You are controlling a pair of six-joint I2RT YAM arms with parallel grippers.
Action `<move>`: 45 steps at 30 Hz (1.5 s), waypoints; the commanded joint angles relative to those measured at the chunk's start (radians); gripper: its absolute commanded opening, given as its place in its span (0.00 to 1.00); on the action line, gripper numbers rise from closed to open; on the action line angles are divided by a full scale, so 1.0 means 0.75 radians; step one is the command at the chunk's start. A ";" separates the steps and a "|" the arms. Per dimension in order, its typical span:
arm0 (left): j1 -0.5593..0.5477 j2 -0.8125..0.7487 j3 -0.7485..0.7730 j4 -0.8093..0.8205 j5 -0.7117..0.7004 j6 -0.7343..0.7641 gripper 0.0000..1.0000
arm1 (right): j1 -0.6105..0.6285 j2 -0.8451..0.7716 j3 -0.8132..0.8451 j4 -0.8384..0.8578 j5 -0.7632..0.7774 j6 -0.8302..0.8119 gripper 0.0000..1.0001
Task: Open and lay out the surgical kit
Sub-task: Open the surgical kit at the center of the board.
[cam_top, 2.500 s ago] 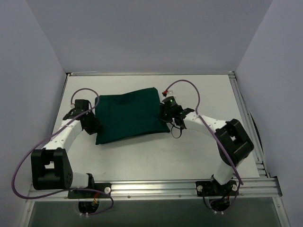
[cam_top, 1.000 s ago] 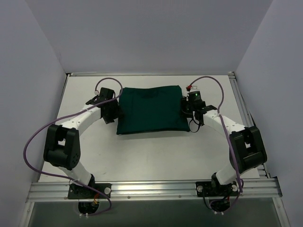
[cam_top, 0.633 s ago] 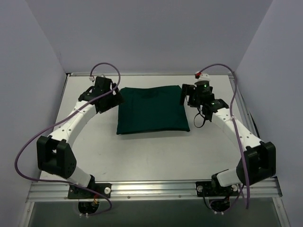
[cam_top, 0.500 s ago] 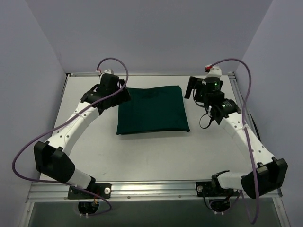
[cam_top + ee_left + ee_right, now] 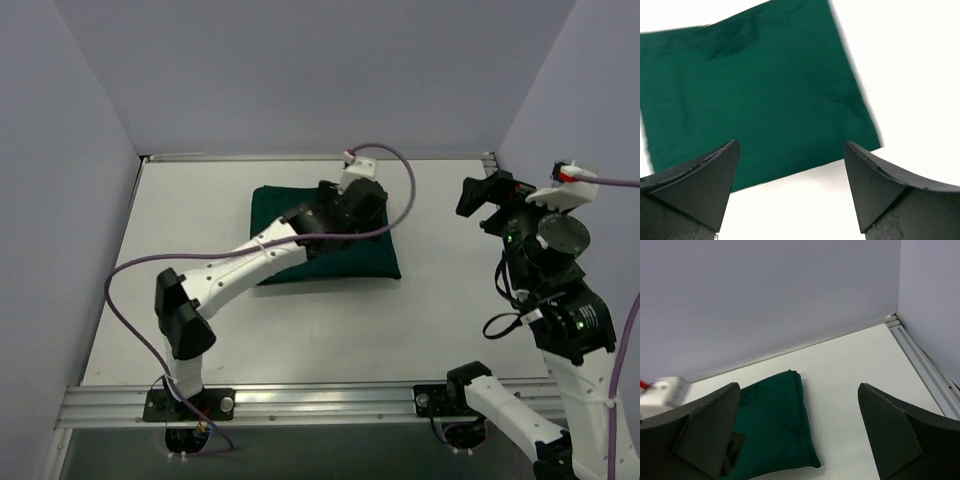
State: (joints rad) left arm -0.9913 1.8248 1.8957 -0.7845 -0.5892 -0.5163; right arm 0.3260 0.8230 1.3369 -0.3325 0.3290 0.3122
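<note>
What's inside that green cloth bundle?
Only the folded dark green cloth wrap shows, closed up, lying on the white table. It looks puffy, so something may be inside, but the cloth covers it completely.

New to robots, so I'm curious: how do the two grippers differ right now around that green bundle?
The left gripper hangs over the green bundle, pointing down at it; the right gripper sits high, off to the bundle's right, facing the back wall. The left arm stretches out low; the right arm stands tall. Both grippers are open and empty.
</note>
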 commanded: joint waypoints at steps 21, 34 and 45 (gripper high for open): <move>-0.345 0.925 0.810 -0.157 -0.358 0.525 0.94 | -0.009 -0.167 -0.013 -0.219 0.042 0.060 1.00; -0.345 0.993 0.808 -0.087 -0.425 0.621 0.74 | -0.009 -0.175 -0.017 -0.258 0.050 0.044 1.00; -0.343 1.015 0.808 -0.046 -0.444 0.662 0.57 | -0.009 -0.177 -0.028 -0.252 0.050 0.030 1.00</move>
State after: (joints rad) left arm -1.2442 2.5835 2.4565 -0.8623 -0.8902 -0.0422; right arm 0.3260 0.6975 1.3224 -0.5381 0.3511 0.3458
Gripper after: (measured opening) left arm 0.587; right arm 0.995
